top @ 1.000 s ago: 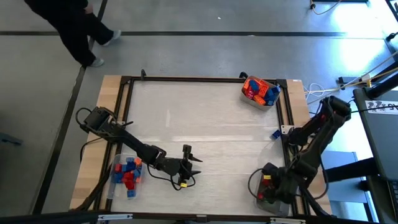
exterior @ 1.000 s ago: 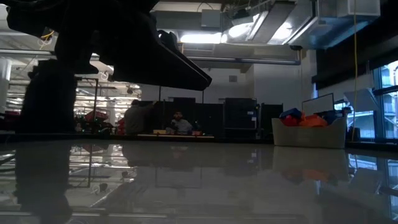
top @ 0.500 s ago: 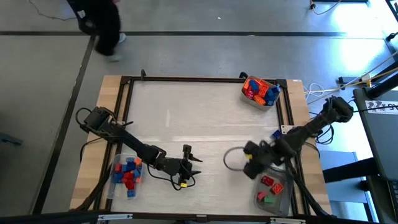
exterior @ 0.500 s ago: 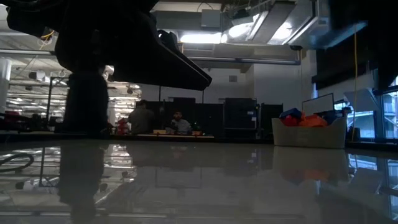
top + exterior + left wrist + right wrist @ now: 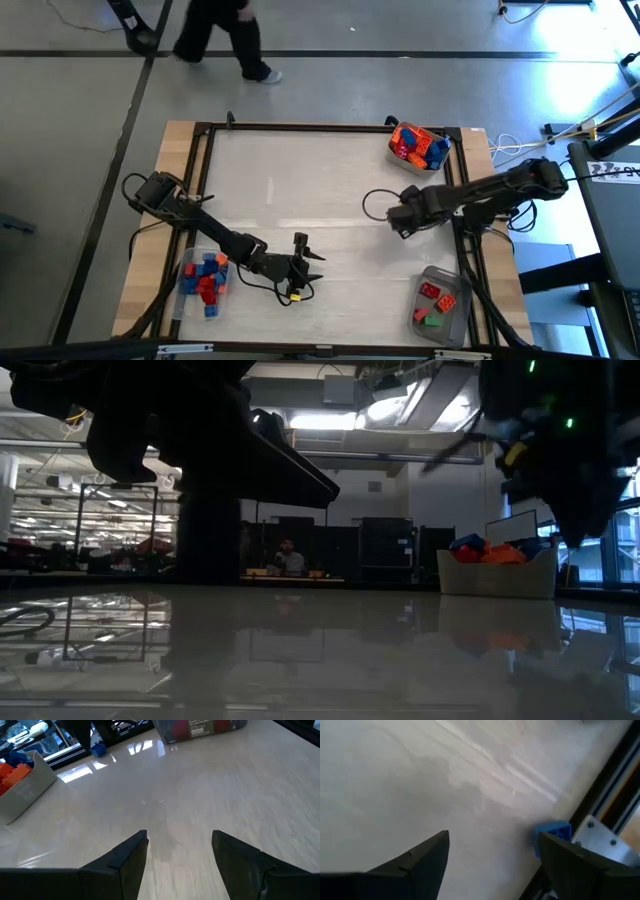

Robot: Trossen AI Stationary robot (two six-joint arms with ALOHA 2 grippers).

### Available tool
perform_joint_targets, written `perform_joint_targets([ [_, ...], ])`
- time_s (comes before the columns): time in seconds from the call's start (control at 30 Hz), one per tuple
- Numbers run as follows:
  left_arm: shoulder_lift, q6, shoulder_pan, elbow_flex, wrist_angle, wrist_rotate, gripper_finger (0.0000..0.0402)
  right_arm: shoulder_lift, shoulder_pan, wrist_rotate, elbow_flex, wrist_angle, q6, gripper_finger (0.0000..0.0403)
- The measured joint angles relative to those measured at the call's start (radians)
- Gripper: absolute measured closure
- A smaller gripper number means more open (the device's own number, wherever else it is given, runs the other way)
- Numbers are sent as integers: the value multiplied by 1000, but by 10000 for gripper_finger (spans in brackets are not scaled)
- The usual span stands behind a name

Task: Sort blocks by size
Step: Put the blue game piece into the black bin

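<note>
Left hand (image 5: 303, 262) is hovering low at bottom centre of the high view, fingers apart, holding nothing. At lower left, a clear plastic tub (image 5: 186, 300) is holding red and blue plastic bricks (image 5: 206, 280); lower right tub (image 5: 455, 320) is holding red and green bricks (image 5: 434, 303). Right hand (image 5: 398, 213) is sitting right of centre over the pale desk (image 5: 300, 190), fingers apart, empty. A small blue brick (image 5: 551, 836) is lying by the desk's right rail. Upper right tub (image 5: 399, 158) is holding the mixed orange, red, blue bricks (image 5: 420, 145).

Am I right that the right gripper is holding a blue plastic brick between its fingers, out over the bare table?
Not quite: the right gripper is open and empty. The right wrist view shows the blue plastic brick lying on the table by the frame, beyond the fingers.
</note>
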Motion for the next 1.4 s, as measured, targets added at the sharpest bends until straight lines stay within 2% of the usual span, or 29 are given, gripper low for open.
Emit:
perform_joint_targets([
  [0.2,0,0,0,0,-3,0,192,0,-98,-94,-113,15,11,106],
  [0.3,0,0,0,0,-5,0,192,0,-132,-116,-152,16,19,122],
  [0.63,0,0,0,0,-6,0,192,0,-215,-120,-220,35,-1,254],
  [1.0,0,0,0,0,-7,0,192,44,-302,-135,-218,34,-24,326],
  [1.2,0,0,0,0,-8,0,192,130,-334,-166,-218,29,-73,342],
  [1.4,0,0,0,0,-9,0,192,138,-336,-167,-219,26,-78,342],
])
